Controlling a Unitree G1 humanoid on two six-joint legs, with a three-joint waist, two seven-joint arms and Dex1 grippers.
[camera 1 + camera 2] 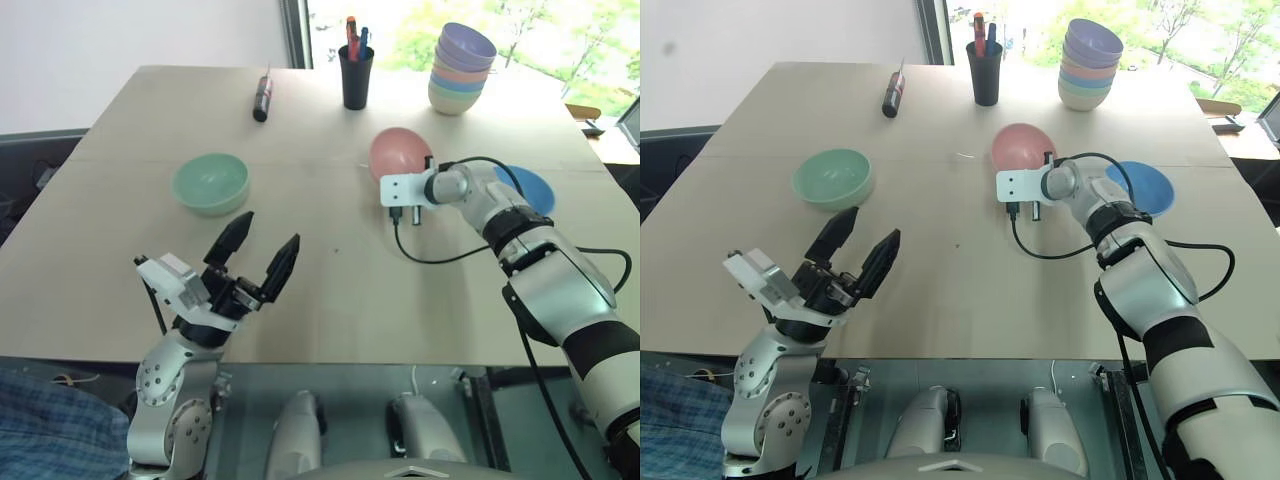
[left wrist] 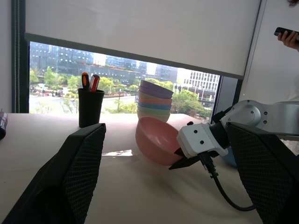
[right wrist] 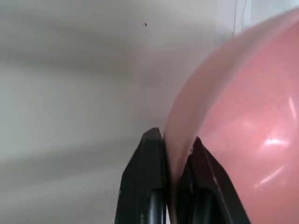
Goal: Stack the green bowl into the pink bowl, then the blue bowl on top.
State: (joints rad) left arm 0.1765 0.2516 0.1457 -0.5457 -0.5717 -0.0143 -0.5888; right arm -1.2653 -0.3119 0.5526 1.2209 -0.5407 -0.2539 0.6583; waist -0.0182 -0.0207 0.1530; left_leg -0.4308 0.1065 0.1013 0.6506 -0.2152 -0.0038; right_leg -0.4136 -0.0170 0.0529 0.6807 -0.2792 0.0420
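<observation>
On the light wooden table [image 1: 330,290] we observed the right gripper [image 3: 174,154] clamped on the rim of the pink bowl [image 1: 398,152], one black finger on each side of the wall, with the bowl tipped up on its edge near the table's middle. The blue bowl [image 1: 535,190] lay flat just behind the right forearm, near the pink bowl but apart from it. The green bowl [image 1: 210,182] sat upright on the left half of the table, well apart from both others. We saw the left gripper [image 1: 262,255] raised above the near edge, its two fingers spread wide with nothing between them. At the far edge we noted a black pen cup [image 1: 356,76] with red and blue markers, a stack of pastel bowls [image 1: 460,68] topped by purple, and a dark screwdriver [image 1: 263,97] lying flat. In the left wrist view a person's hand [image 2: 290,39] held a phone.
</observation>
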